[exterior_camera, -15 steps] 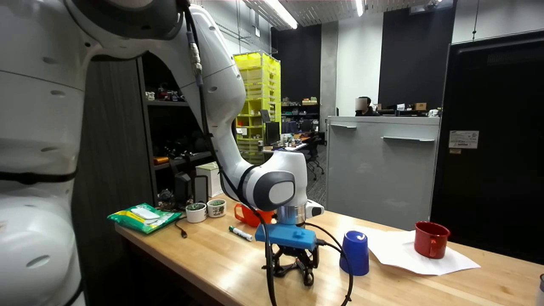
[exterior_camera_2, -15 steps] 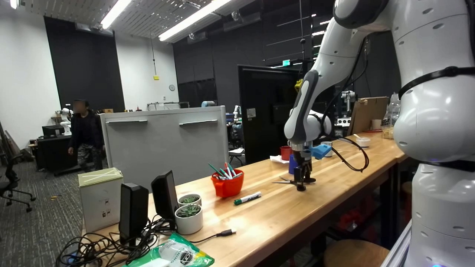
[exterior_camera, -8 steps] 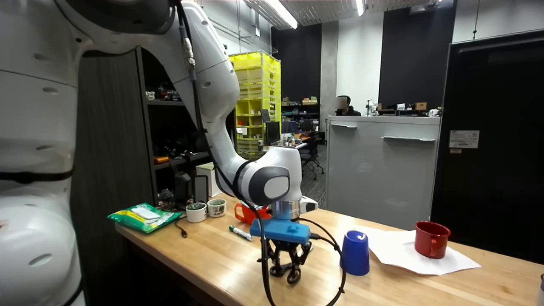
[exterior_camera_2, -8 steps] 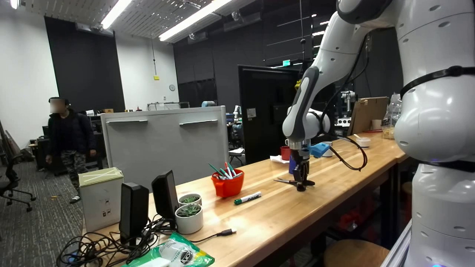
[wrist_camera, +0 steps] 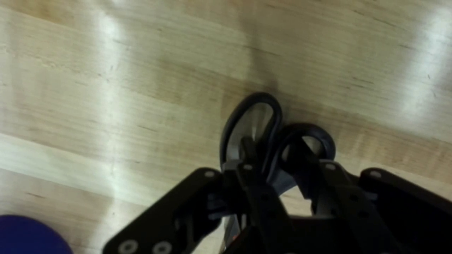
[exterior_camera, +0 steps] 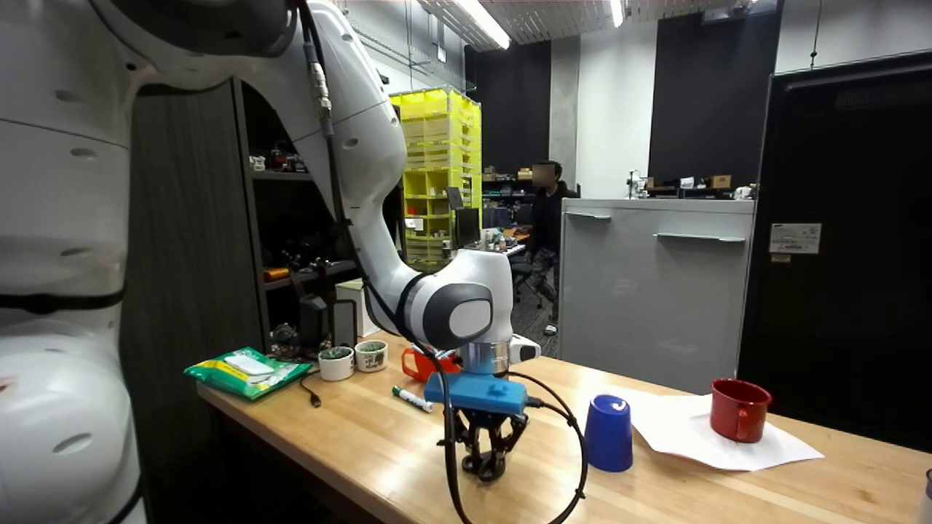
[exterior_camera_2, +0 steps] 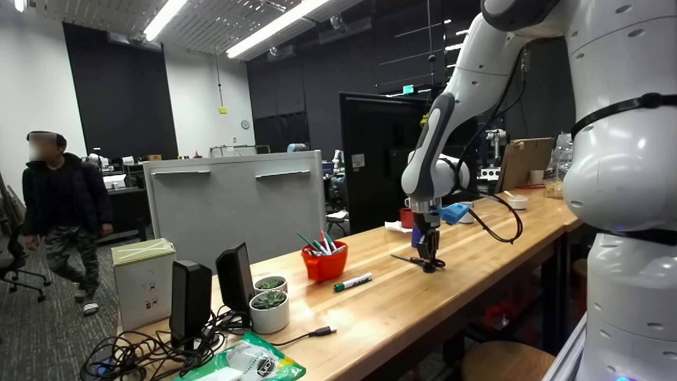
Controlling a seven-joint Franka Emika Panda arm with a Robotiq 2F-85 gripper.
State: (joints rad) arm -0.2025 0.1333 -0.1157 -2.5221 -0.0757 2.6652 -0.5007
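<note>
- Gripper [wrist_camera: 274,151]: black, at lower centre of the wrist frame; partly open at the scissors' handles, a fingertip inside each loop.
- Scissors [wrist_camera: 277,120]: black-handled, at the wooden table's surface; loops at centre of the wrist frame, blades partly hidden under the gripper. In an exterior view the blades point left.
- Blue casing [exterior_camera: 477,393]: mounted above the gripper, lower centre of the frame.
- Wooden table [exterior_camera: 349,429]: pale, striped planks, beneath all table items.
- Blue cup [exterior_camera: 609,434]: wider end down, right of the gripper and apart from it; lower left corner of the wrist frame.
- Marker [exterior_camera_2: 353,282]: white, green-capped, lying at lower centre.
- Orange-red container [exterior_camera_2: 325,264]: holding pens, left of the marker's upper end.
- Paper [exterior_camera: 677,437]: white sheet, lower right of the frame.
- Red mug [exterior_camera: 739,411]: upright on the paper.
- Two potted succulents [exterior_camera_2: 270,317]: white pots, side by side, lower left of centre.
- Two black speakers [exterior_camera_2: 190,301]: left of the pots.
- Green packet [exterior_camera_2: 259,360]: bottom edge, left of centre.
- Person [exterior_camera_2: 66,206]: dark jacket, patterned trousers, left edge; face blurred.
</note>
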